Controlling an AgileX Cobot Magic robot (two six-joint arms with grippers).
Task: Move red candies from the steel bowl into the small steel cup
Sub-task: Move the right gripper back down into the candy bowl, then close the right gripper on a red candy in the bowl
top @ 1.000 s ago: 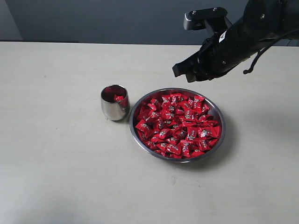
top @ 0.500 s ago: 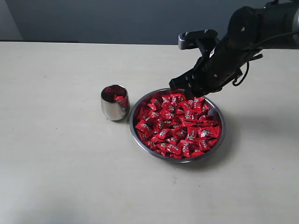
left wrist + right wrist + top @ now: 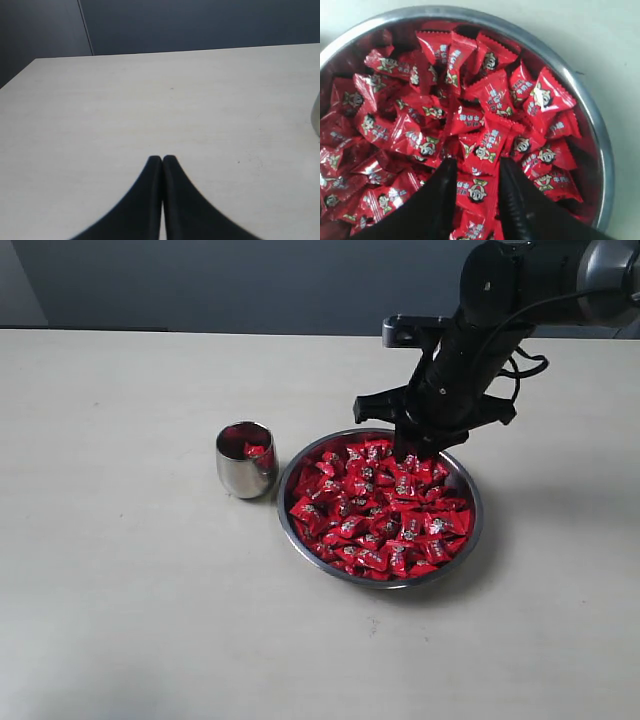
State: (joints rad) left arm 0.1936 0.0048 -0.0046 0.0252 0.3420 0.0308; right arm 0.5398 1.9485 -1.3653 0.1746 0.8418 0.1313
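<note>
The steel bowl (image 3: 478, 508) sits mid-table, heaped with red candies (image 3: 375, 510). Just left of it stands the small steel cup (image 3: 244, 470), with a red candy (image 3: 256, 451) showing inside. My right gripper (image 3: 409, 454) is down at the bowl's far side, open, its fingertips still above the pile. In the right wrist view its jaws (image 3: 477, 162) straddle one red candy (image 3: 476, 189) among the red candies (image 3: 445, 100), with the bowl's rim (image 3: 592, 107) curving around them. My left gripper (image 3: 162, 158) is shut and empty over bare table. It is out of the exterior view.
The pale table (image 3: 120, 590) spreads out all around the bowl and cup. A dark wall (image 3: 250, 280) runs behind its far edge. A sliver of the steel cup (image 3: 316, 117) shows at the edge of the left wrist view.
My right arm has swung left and come down from above the bowl's far right until its fingertips are a little above the candy pile. Its jaws have kept the same gap. Cup and bowl have not moved.
</note>
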